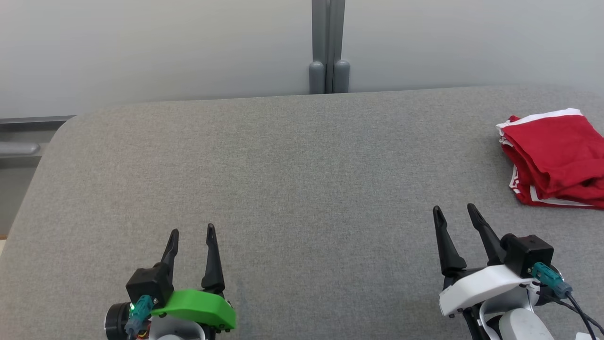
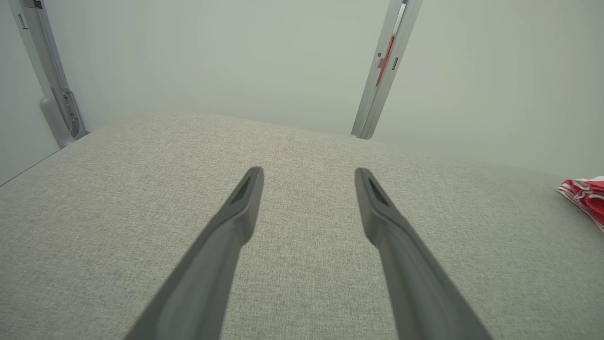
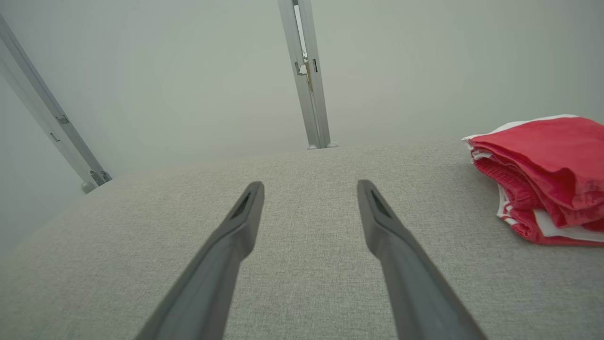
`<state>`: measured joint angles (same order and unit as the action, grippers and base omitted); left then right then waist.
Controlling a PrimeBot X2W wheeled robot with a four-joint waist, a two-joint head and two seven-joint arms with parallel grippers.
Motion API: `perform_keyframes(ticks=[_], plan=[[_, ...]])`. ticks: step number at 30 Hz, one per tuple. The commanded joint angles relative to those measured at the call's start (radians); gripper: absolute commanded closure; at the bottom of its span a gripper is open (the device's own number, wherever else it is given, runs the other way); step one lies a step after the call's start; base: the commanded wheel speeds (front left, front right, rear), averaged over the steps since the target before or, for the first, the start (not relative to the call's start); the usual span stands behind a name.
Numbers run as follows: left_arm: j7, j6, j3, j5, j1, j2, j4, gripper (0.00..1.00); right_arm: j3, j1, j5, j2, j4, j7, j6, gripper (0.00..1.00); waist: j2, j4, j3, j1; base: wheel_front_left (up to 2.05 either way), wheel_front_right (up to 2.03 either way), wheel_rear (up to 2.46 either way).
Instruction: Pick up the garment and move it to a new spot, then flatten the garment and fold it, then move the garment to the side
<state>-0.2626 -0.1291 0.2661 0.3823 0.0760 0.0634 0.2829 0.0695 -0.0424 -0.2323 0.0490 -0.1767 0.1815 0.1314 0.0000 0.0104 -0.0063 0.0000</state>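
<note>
While both grippers hang low at the near side of the grey fabric bench [image 1: 283, 179], one folded red garment [image 1: 557, 151] with white trim lies at the bench's far right. It is ahead and to the right of the right gripper [image 1: 454, 207] and well apart from the left gripper [image 1: 192, 229]. Its stacked fold edges face the bench centre; its long axis cannot be told, as the frame edge cuts it. Each of the two grippers has two fingers, spread apart and empty.

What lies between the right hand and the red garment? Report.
Bare grey upholstery, nothing else, between the right hand and red garment; head view shows it.
</note>
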Motion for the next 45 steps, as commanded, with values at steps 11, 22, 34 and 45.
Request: perform_keyframes(ticks=[11,22,34,45], plan=[[0.01,0.003,-0.002,0.022,-0.01,-0.001,0.032,1.0,0.003,0.019,-0.026,-0.003,-0.027,-0.003,0.0,1.0,0.0,0.001,0.001,0.0,0.0,0.0,0.0],[0.065,0.041,-0.059,0.202,-0.002,-0.003,0.022,1.0,-0.014,0.005,-0.239,0.007,-0.033,-0.038,0.0,1.0,0.0,0.0,0.001,0.0,0.0,0.0,0.0],[0.116,0.078,-0.112,0.372,0.006,-0.004,0.011,1.0,-0.032,-0.008,-0.436,0.015,-0.038,-0.072,0.0,1.0,0.0,-0.001,0.002,0.0,0.0,0.0,0.0],[0.158,0.107,-0.155,0.507,0.013,-0.005,0.003,1.0,-0.048,-0.019,-0.592,0.019,-0.042,-0.102,0.0,1.0,0.0,-0.002,0.003,0.0,0.0,0.0,0.0]])
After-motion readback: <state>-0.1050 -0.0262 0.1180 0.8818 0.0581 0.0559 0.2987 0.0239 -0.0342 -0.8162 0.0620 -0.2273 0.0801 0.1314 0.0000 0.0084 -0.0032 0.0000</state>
